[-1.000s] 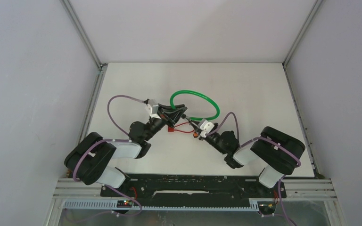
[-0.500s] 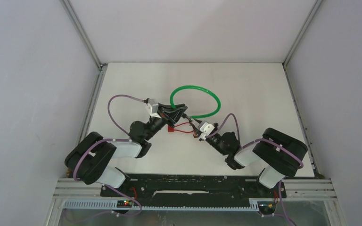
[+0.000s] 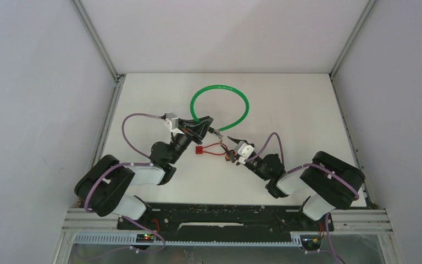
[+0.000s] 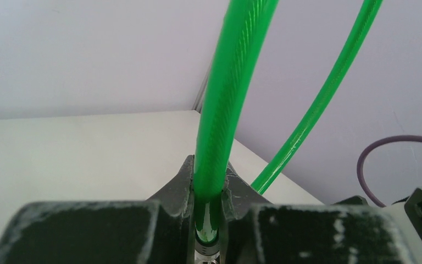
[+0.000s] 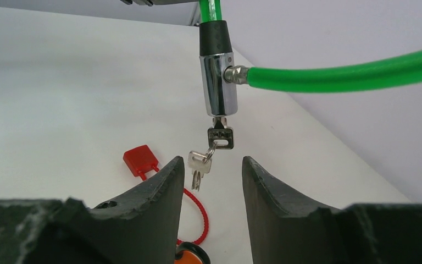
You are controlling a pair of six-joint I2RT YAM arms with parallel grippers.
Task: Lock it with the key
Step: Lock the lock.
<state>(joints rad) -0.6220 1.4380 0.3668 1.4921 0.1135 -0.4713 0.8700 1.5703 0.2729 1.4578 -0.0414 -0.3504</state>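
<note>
The cable [image 4: 220, 110] wears a glossy, see-through green plastic sleeve, with a fine twist of strands showing beneath it. Its lock barrel [image 5: 218, 82] is polished chrome metal, mirror-bright, topped by a matt black collar [image 5: 214, 37] with a faint texture. The key [image 5: 221, 137] in the barrel has a black plastic head, and the spare key [image 5: 199, 163] hanging from it is bare silvery metal. The tag [image 5: 140, 159] is smooth red plastic on a thin, shiny red cord [image 5: 203, 220]. The right hand [image 5: 212, 168] has fingers [image 5: 154, 198] that look dark, matt and grainy. The left hand [image 4: 209, 170] has fingers [image 4: 88, 231] of the same finish, scuffed with pale wear. The table [image 5: 60, 99] is white, matt and smooth.
</note>
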